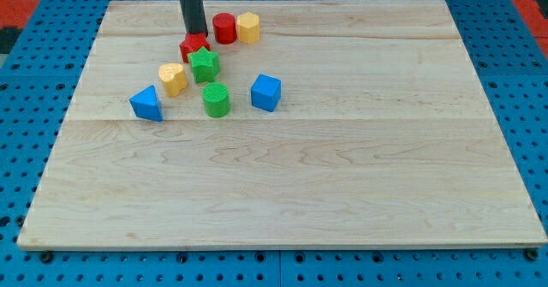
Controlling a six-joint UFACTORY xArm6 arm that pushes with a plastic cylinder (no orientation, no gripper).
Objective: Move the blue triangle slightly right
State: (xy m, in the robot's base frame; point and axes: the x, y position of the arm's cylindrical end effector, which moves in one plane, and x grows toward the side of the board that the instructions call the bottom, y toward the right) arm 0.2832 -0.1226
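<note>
The blue triangle [146, 104] lies on the wooden board [342, 176] at the view's left, below and left of a cluster of blocks. My tip [196, 33] is at the view's top, touching the top edge of a red star-shaped block [193, 46]. The tip stands well above and to the right of the blue triangle, with a yellow heart-shaped block [173, 78] between them.
A green star-shaped block [205, 65] sits right of the yellow one. A green cylinder [217, 99] and a blue cube [265, 92] lie lower right. A red cylinder [224, 27] and a yellow block [248, 27] sit right of the tip.
</note>
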